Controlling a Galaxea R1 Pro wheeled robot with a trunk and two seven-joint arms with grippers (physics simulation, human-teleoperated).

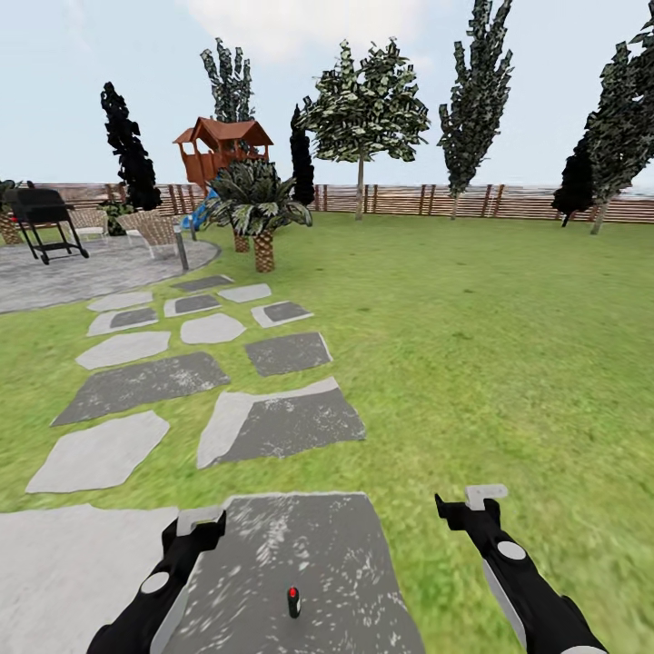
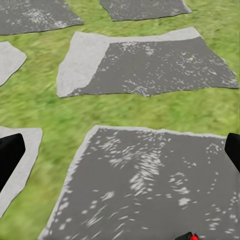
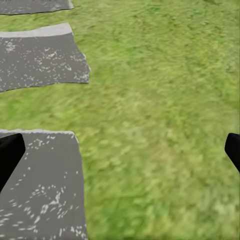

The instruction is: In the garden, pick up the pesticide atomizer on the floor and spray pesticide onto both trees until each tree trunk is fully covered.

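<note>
Upright atomizer (image 1: 293,601) on slab (image 1: 300,554), red top up | left claw (image 2: 120,150) wide | right claw (image 3: 120,150) wide

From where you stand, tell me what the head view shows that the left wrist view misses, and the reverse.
Head view alone: the trees, fence, playhouse, grill and both arms, left gripper and right gripper open. Left wrist view alone: nothing new, just closer detail of the white flecks on the slab. Both share the grass, the grey stone slabs and the small red-topped atomizer standing on the near slab.
</note>
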